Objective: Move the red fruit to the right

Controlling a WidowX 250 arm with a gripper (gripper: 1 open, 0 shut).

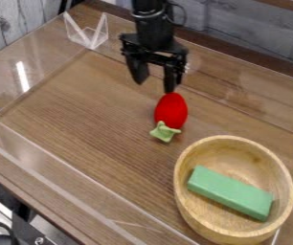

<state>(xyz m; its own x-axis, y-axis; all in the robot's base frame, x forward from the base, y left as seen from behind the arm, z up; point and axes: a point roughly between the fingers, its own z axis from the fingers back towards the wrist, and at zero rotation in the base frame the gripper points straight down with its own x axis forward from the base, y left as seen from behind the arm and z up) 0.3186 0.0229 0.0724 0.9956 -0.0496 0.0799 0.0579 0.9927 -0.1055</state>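
Wood-grain tabletop carries the red fruit (pixel 171 109) just below the gripper (pixel 154 75), whose fingers hang spread and empty; likely light and soft, it is best pinched across its widest middle, above the leafy cap.

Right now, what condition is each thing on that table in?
Black end effector: open, empty, pointing down just above the fruit.
Matte red egg-shaped toy fruit with pale green leafy cap: lying on the wooden tabletop, not gripped.
Round wooden bowl: upright, holding the block.
Flat green rectangular block: lying inside the bowl.
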